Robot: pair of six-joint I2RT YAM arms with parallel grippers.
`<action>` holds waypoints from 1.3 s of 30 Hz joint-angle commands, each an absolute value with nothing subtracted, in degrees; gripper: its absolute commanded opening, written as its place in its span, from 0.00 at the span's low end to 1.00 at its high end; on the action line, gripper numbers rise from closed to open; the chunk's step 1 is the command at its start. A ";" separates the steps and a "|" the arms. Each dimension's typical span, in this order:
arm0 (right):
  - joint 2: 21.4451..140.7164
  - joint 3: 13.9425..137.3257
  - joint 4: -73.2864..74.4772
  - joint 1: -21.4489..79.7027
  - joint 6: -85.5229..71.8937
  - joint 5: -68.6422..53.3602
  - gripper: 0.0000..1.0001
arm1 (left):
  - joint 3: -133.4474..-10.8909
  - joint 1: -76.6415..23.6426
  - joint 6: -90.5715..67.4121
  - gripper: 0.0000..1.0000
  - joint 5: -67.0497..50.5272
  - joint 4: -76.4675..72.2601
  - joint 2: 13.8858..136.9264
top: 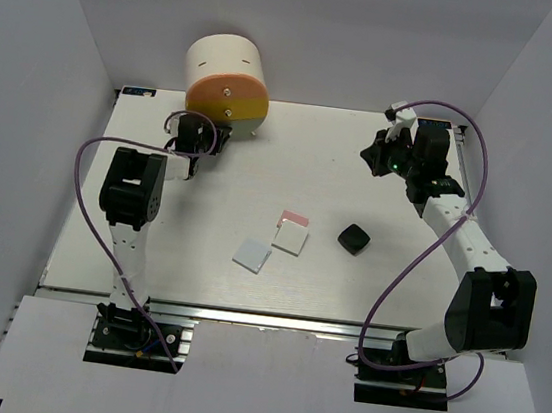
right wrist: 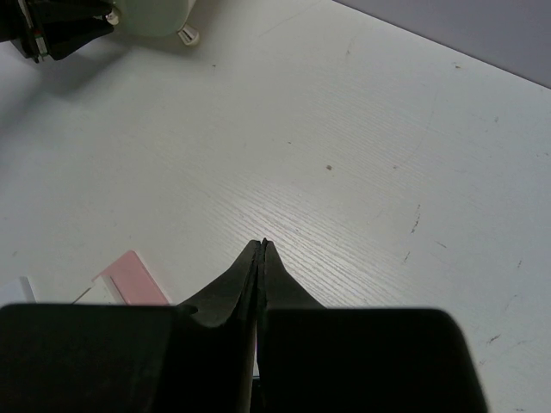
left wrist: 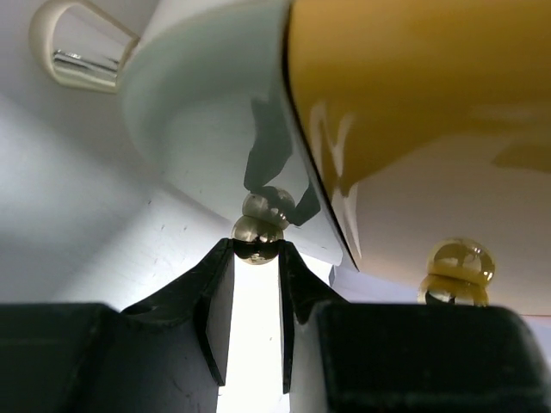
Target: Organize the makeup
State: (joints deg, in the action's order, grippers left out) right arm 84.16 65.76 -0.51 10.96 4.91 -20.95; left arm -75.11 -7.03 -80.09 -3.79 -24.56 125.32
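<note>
The makeup in view lies mid-table: a pink square (top: pixel 296 216), a white square (top: pixel 290 238), a pale bluish-white square (top: pixel 252 255) and a black rounded-square compact (top: pixel 354 238). The discs and the black-gold stick are out of view. My left gripper (top: pixel 207 133) is at the front of the cream cylinder (top: pixel 225 61). In the left wrist view its fingertips (left wrist: pixel 256 249) are shut on a small gold drawer knob (left wrist: pixel 257 232). My right gripper (top: pixel 370 161) is shut and empty above bare table at the back right (right wrist: pixel 263 243). The pink square (right wrist: pixel 133 277) shows to its left.
The cylinder's orange-yellow drawer front (left wrist: pixel 413 77) fills the upper right of the left wrist view, with a second gold knob (left wrist: pixel 459 262) at the right. The cylinder stands at the table's back left by the white walls. The table's near edge (top: pixel 272 317) runs in front of the arm bases.
</note>
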 commanded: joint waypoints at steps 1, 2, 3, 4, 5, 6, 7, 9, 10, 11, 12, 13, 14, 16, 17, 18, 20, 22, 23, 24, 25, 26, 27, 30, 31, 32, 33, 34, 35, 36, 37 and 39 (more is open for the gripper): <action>83.67 66.27 -2.20 10.72 4.66 -21.27 0.00 | -70.59 -8.08 -79.45 0.12 -3.16 -22.76 121.56; 83.58 66.18 -2.20 10.72 4.66 -21.36 0.00 | -69.97 -8.26 -79.37 0.12 -3.25 -23.20 120.42; 83.41 66.09 -2.11 10.72 4.66 -21.44 0.00 | -69.26 -8.61 -79.37 0.12 -3.43 -23.38 119.80; 83.32 65.92 -2.11 10.81 4.57 -21.45 0.00 | -67.60 -8.79 -79.28 0.12 -3.34 -23.73 119.10; 83.06 65.83 -2.11 10.81 4.57 -21.53 0.00 | -66.63 -8.96 -79.36 0.12 -3.34 -24.51 117.70; 82.97 65.74 -2.11 10.72 4.57 -21.62 0.00 | -65.84 -9.31 -79.37 0.12 -3.43 -24.87 117.08; 82.88 65.66 -2.20 10.81 4.66 -21.62 0.00 | -64.35 -9.49 -79.19 0.12 -3.43 -25.05 116.46; 82.71 65.22 -2.11 10.72 4.57 -21.88 0.00 | -63.02 -9.84 -78.84 0.11 -3.95 -25.40 114.97; 82.53 65.13 -2.02 10.72 4.57 -21.97 0.00 | -62.23 -10.02 -78.75 0.11 -3.96 -25.57 114.44; 82.36 64.95 -1.85 10.72 4.57 -22.06 0.00 | -60.83 -10.11 -78.66 0.11 -3.96 -25.92 113.91; 82.35 64.78 -1.76 10.72 4.57 -22.32 0.00 | -60.04 -10.19 -78.66 0.11 -3.87 -26.01 112.95; 82.09 64.69 -1.67 10.72 4.66 -22.32 0.00 | -59.33 -10.28 -78.75 0.10 -3.95 -26.10 112.33; 82.00 64.43 -1.67 10.72 4.66 -22.41 0.00 | -57.59 -10.28 -78.75 0.10 -3.96 -26.36 111.72; 81.65 64.16 -1.50 10.72 4.66 -22.67 0.00 | -55.73 -10.46 -78.49 0.10 -3.87 -26.72 109.44; 81.56 64.07 -1.23 10.81 4.92 -22.76 0.00 | -54.16 -10.55 -78.31 0.10 -3.95 -26.54 108.64; 81.56 63.72 -1.14 10.72 5.10 -23.11 0.00 | -53.36 -10.63 -78.05 0.10 -3.87 -26.46 107.94; 81.39 63.46 -0.88 10.72 5.36 -23.64 0.00 | -51.08 -10.81 -77.96 0.10 -3.87 -26.54 105.91; 81.39 63.11 -0.53 10.81 5.62 -24.17 0.00 | -49.93 -10.99 -77.87 0.10 -3.87 -26.54 104.68; 81.47 63.11 -0.35 10.72 5.80 -24.60 0.00 | -49.57 -11.07 -77.87 0.14 -4.13 -26.54 104.59; 81.56 63.02 -0.09 10.81 6.15 -25.39 0.00 | -49.14 -11.16 -77.78 0.20 -4.48 -26.63 104.50; 81.65 63.10 -0.09 10.72 6.41 -25.84 0.00 | -49.04 -11.16 -77.70 0.29 -4.66 -26.28 104.59; 81.74 63.19 -0.09 10.72 6.85 -27.06 0.00 | -49.22 -11.16 -77.52 0.41 -5.01 -26.02 104.59; 81.91 63.37 1.74 10.72 8.07 -27.94 0.01 | -49.48 -11.16 -77.26 0.45 -5.18 -25.75 104.59; 82.79 64.51 5.18 10.72 10.63 -32.14 0.39 | -50.09 -11.16 -76.47 0.58 -5.27 -24.88 104.24; 83.49 65.47 8.06 10.81 12.98 -33.47 0.52 | -50.62 -11.16 -76.20 0.58 -5.36 -24.35 104.06; 83.93 66.09 9.83 10.98 14.23 -36.01 0.58 | -50.89 -11.16 -76.03 0.60 -5.36 -23.91 103.80; 84.28 66.62 11.58 10.99 15.46 -36.91 0.63 | -51.15 -11.16 -75.50 0.61 -5.54 -23.47 103.45; 85.24 67.67 15.08 11.51 17.82 -37.18 0.70 | -51.41 -11.16 -75.15 0.62 -5.62 -22.77 103.10; 85.69 68.11 17.03 11.69 19.15 -37.26 0.74 | -51.42 -11.16 -74.80 0.63 -5.80 -22.50 102.57; 86.13 68.46 19.14 11.95 20.47 -36.83 0.78 | -51.24 -11.16 -74.10 0.66 -5.80 -21.63 101.35; 86.74 68.64 20.90 12.56 22.39 -36.04 0.84 | -50.89 -11.16 -73.57 0.67 -5.89 -21.19 100.55; 87.19 68.29 25.21 13.09 23.90 -32.18 0.87 | -50.36 -11.16 -71.64 0.71 -5.89 -19.96 97.67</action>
